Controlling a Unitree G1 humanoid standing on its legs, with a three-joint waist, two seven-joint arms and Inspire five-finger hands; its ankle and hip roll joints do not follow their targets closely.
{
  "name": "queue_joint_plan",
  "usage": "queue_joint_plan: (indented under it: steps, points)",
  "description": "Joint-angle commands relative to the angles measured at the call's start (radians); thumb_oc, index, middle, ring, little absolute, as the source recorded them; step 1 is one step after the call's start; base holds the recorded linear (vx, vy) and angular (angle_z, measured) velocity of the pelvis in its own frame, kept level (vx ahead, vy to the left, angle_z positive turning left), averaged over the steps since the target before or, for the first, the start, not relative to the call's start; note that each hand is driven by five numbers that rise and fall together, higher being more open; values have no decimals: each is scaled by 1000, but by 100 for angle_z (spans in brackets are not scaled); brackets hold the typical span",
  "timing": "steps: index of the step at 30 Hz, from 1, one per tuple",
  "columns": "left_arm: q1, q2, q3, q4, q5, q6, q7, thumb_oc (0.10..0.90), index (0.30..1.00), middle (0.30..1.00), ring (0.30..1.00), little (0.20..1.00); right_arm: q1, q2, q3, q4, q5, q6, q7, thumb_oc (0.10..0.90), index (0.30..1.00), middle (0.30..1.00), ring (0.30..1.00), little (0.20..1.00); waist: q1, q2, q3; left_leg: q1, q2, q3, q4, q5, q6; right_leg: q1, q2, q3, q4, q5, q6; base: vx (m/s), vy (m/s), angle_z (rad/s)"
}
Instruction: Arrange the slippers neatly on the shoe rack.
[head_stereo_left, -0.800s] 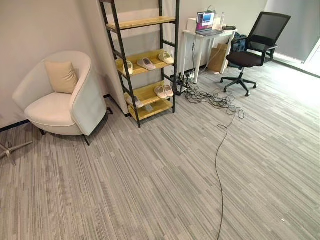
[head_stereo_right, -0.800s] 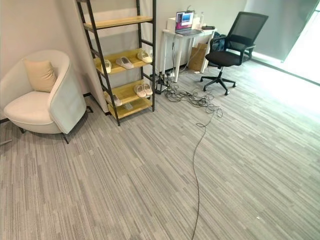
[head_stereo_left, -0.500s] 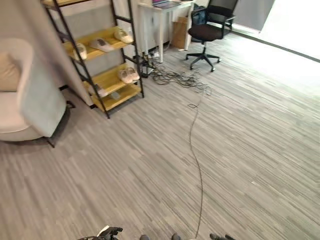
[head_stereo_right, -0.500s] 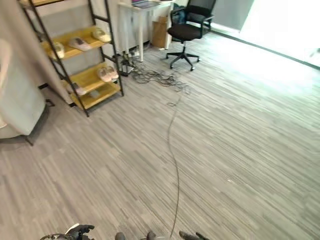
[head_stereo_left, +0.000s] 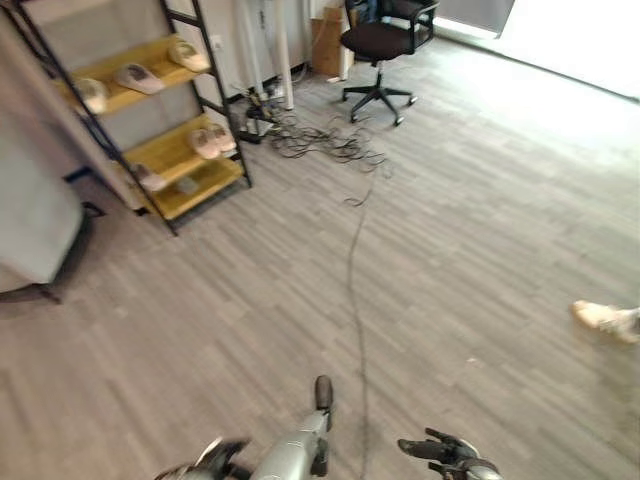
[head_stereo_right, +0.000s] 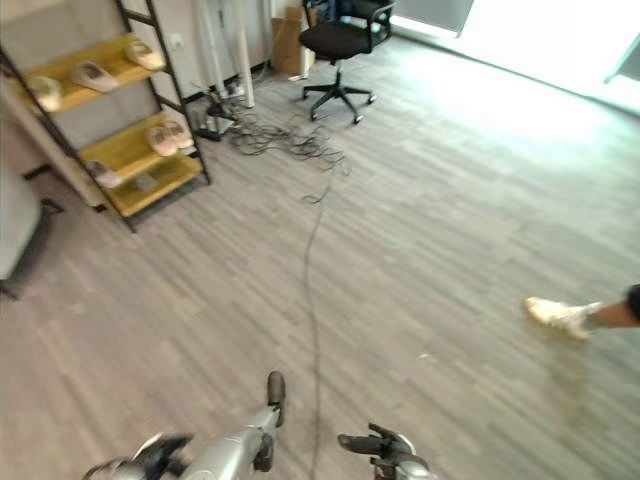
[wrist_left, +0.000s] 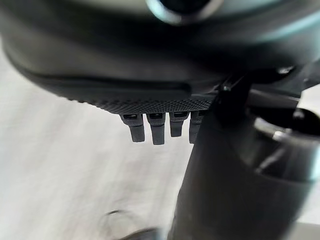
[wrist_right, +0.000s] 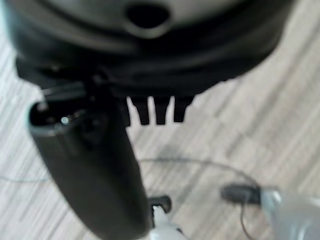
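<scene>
The black-framed shoe rack (head_stereo_left: 212, 100) with yellow wooden shelves stands far off by the wall. Its upper shelf holds three pale slippers (head_stereo_left: 138, 77), spaced apart. On the lower shelf a pair (head_stereo_left: 210, 142) sits side by side, and one more slipper (head_stereo_left: 150, 178) lies further left near the post. My left hand (head_stereo_left: 215, 455) hangs low over the floor, fingers (wrist_left: 150, 131) relaxed and holding nothing. My right hand (head_stereo_left: 440, 450) hangs beside it, its fingers (wrist_right: 160, 111) also loose and empty. Both hands are far from the rack.
A long black cable (head_stereo_left: 355, 270) runs across the wood-look floor from a tangle of wires (head_stereo_left: 320, 140) near the desk legs. A black office chair (head_stereo_left: 385, 35) stands beyond. A pale armchair (head_stereo_left: 35, 215) sits left of the rack. A person's shoe (head_stereo_right: 560, 315) is at the right.
The camera has swung right and downward, so the rack sits further up and left. A person's shoe has come into view at the right, and my hands show more at the bottom.
</scene>
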Motion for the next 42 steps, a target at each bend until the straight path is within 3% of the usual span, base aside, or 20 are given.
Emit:
queue_joint_plan:
  steps: [1, 2, 3, 5, 6, 7, 9, 11, 12, 18, 20, 22, 23, 26, 29, 31, 34, 36, 39, 42]
  points:
    - [-36, -52, -16, 0, 60, 10, -19, 800, 900, 900, 900, 900, 74, -62, -14, -76, -28, -30, -4, 800, 900, 900, 900, 900, 18, 46, -55, 4, 50, -29, -29, 169, -38, 58, -46, 62, 149, 228, 83, 604, 132, -63]
    - [-31, -51, -17, 2, 71, 11, -25, 800, 900, 900, 900, 900, 88, -58, -22, -77, -33, -28, 4, 800, 900, 900, 900, 900, 4, 41, -54, 34, 42, -33, -14, 143, -25, 25, -53, 36, 273, 318, 162, 996, 261, -13]
    - [-51, -53, -35, -24, 73, 10, -10, 800, 900, 900, 900, 900, 96, -53, -25, -88, -50, -27, 4, 800, 900, 900, 900, 900, -30, 71, -34, 113, 61, -52, 15, 94, -13, -39, -68, -39, 467, 443, 239, 789, 260, -18]
    - [-59, -56, -40, -39, 59, 8, -3, 800, 900, 900, 900, 900, 95, -50, -22, -98, -62, -26, 1, 800, 900, 900, 900, 900, -47, 100, -25, 153, 80, -67, 22, 74, -2, -96, -65, -89, 579, 472, 239, 589, 252, 33]
    - [-87, -58, -30, -75, -8, 2, 7, 800, 900, 900, 900, 900, 99, -44, -13, -113, -88, -29, -10, 800, 900, 900, 900, 900, -82, 134, -6, 263, 80, -118, -5, 36, 16, -202, -102, -176, 688, 410, 195, 795, 286, 61]
    - [-100, -75, -23, -98, -68, -10, 1, 800, 900, 900, 900, 900, 106, -43, -6, -122, -97, -39, -14, 800, 900, 900, 900, 900, -104, 153, 7, 353, 70, -177, -25, 1, 11, -301, -138, -244, 660, 294, 141, 975, 293, 28]
    - [-114, -101, -39, -113, -108, -18, -2, 800, 900, 900, 900, 900, 112, -39, 3, -130, -100, -43, -16, 800, 900, 900, 900, 900, -149, 169, 25, 423, 67, -256, -15, -42, 1, -398, -147, -277, 518, 192, 86, 637, 4, 76]
    - [-125, -117, -69, -122, -114, -29, 6, 800, 900, 900, 900, 900, 119, -46, 6, -136, -86, -47, -19, 800, 900, 900, 900, 900, -186, 153, 43, 482, 44, -321, -13, -89, -9, -433, -150, -209, 284, 210, 83, 666, -164, 121]
    - [-130, -129, -81, -112, -116, -34, 3, 800, 900, 900, 900, 900, 125, -52, 4, -128, -76, -42, -18, 800, 900, 900, 900, 900, -209, 148, 45, 543, 44, -367, -50, -120, -35, -461, -166, -124, 44, 261, 101, 603, -172, 99]
    - [-100, -141, -30, -23, -135, -18, -14, 800, 900, 900, 900, 900, 161, -33, 11, -60, -98, -12, 12, 800, 900, 900, 900, 900, -239, 134, 20, 656, 65, -511, -67, -183, -62, -489, -159, 2, -22, 366, 111, 509, -200, 114]
    - [-76, -132, 30, 5, -177, -5, -26, 800, 900, 900, 900, 900, 170, -26, 15, -37, -109, -8, 29, 800, 900, 900, 900, 900, -231, 135, -5, 663, 112, -537, -25, -181, -91, -473, -134, -25, 37, 353, 93, 529, -324, 161]
    - [-69, -129, 56, 21, -219, 5, -33, 800, 900, 900, 900, 900, 172, -25, 22, -22, -122, -4, 33, 800, 900, 900, 900, 900, -227, 136, -9, 633, 131, -538, 49, -152, -113, -460, -127, -45, 52, 337, 81, 279, -212, 142]
    - [-86, -125, 89, 22, -295, 23, -48, 800, 900, 900, 900, 900, 159, -27, 48, -11, -157, 9, 34, 800, 900, 900, 900, 900, -214, 122, 19, 476, 143, -474, 319, -58, -157, -425, -147, -92, 85, 289, 58, 183, -235, 65]
    - [-129, -123, 115, -27, -423, 16, -31, 800, 900, 900, 900, 900, 125, -41, 98, -27, -203, 13, 13, 800, 900, 900, 900, 900, -188, 96, 63, 299, 228, -291, 519, -54, -135, -361, -174, -186, 105, 214, 18, 172, -264, 74]
    - [-143, -114, 126, -62, -470, 2, -19, 800, 900, 900, 900, 900, 107, -67, 105, -34, -215, 9, 0, 800, 900, 900, 900, 900, -177, 90, 63, 267, 283, -142, 363, -121, -118, -313, -196, -272, 95, 169, 15, 255, -87, 93]
    - [-144, -114, 125, -67, -475, -1, -17, 800, 900, 900, 900, 900, 86, -75, 120, -57, -231, 3, -10, 800, 900, 900, 900, 900, -157, 89, 60, 218, 255, -150, 248, -83, -125, -277, -191, -292, 72, 162, 22, 299, 28, 86]
    - [-154, -120, 123, -69, -505, 0, -18, 800, 900, 900, 900, 900, 61, -64, 163, -82, -267, 2, -26, 800, 900, 900, 900, 900, -111, 103, 69, 157, 254, -210, 82, 61, -158, -215, -156, -290, 47, 131, 25, 279, 81, 8]
    - [-160, -120, 123, -72, -508, 1, -17, 800, 900, 900, 900, 900, 55, -53, 177, -90, -275, 4, -31, 800, 900, 900, 900, 900, -86, 90, 77, 108, 278, -207, 24, 93, -172, -160, -158, -284, 22, 106, 31, 345, 163, -14]
    - [-131, -108, 194, -62, -539, -8, 1, 800, 900, 900, 900, 900, 187, -79, 163, -155, -328, -43, -42, 800, 900, 900, 900, 900, -108, 67, 77, 103, 322, -127, -5, 118, -178, -117, -172, -242, 9, 94, 55, 282, 303, -15]
    - [-127, -113, 193, -55, -521, -6, 4, 800, 900, 900, 900, 900, 212, -81, 168, -123, -364, -30, -23, 800, 900, 900, 900, 900, -115, 65, 74, 102, 306, -125, 20, 135, -171, -109, -198, -226, 13, 101, 72, 193, 308, -69]
